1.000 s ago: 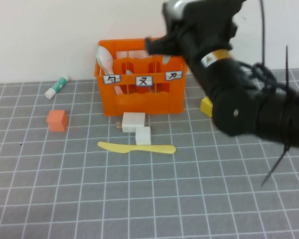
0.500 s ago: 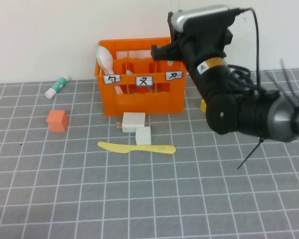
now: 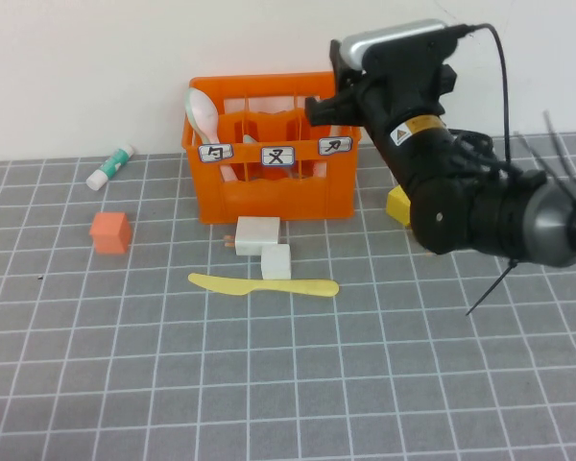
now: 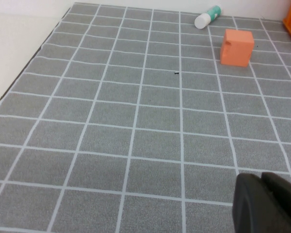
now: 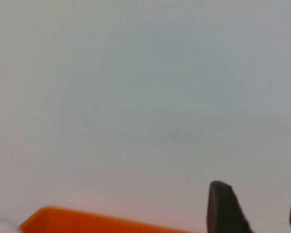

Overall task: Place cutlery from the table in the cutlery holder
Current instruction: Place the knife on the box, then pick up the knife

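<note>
Knife [image 3: 263,284], pale yellow, flat on counter [image 3: 269,384] before orange crate [image 3: 269,182], long axis left-right, tip left | white knife hidden | right gripper [image 3: 319,108] above crate's right end, fingers [image 5: 223,208] apart, empty | left gripper [image 4: 266,204]: low over counter, spread unclear.

- The cutlery holder [image 3: 269,154] is a bright orange crate with slatted sides and inner dividers. It stands upright at the far edge of the table [image 3: 269,384], against the pale wall, with three small white labels in black characters along its near side.
- The pale yellow knife [image 3: 263,284] lies flat on the grey tiled surface, in front of the crate and apart from it, lengthwise left to right.
- The right gripper [image 3: 319,109] is at the crate's top right corner.
- The left gripper [image 4: 266,204] is low over bare tiles.
</note>
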Robot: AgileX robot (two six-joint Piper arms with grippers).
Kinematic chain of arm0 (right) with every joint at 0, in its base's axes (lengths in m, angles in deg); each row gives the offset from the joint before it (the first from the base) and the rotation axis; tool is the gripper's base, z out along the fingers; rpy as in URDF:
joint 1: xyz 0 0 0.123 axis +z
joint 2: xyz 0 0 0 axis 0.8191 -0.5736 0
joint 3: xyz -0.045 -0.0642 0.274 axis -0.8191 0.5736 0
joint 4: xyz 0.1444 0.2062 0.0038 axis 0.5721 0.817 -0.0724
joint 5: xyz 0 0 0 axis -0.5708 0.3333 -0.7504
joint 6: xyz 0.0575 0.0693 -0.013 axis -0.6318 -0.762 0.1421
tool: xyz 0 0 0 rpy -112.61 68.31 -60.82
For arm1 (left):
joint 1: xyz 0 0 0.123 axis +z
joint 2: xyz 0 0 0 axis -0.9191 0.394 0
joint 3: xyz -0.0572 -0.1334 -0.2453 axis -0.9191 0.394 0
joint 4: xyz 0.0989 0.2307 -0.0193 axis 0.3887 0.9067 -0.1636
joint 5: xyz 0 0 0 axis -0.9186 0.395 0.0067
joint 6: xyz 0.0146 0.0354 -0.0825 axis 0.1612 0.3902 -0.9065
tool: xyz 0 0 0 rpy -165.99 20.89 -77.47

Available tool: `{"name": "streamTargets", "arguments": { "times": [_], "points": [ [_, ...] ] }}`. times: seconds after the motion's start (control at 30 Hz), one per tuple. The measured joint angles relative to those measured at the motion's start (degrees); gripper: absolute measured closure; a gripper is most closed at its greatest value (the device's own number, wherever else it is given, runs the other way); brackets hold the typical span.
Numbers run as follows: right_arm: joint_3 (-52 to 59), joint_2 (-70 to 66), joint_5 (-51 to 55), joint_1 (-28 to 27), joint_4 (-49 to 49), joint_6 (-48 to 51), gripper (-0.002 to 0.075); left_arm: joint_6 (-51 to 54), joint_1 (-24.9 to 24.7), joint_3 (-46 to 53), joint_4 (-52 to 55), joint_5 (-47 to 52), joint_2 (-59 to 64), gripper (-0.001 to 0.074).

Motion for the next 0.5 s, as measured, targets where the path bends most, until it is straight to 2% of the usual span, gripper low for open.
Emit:
{"name": "streamTargets", "arguments": {
  "times": [0.27, 0.5],
  "points": [
    [-0.10, 10.05, 26.23, 0.00, -9.37, 0.00, 0.0431, -0.11, 0.00, 0.00, 0.00, 0.00, 0.00, 0.0736],
    [-5.04, 13.36, 56.86, 1.35, -17.34, 2.52, 0.0470, -0.11, 0.00, 0.00, 0.00, 0.00, 0.00, 0.0736]
  ]
}}
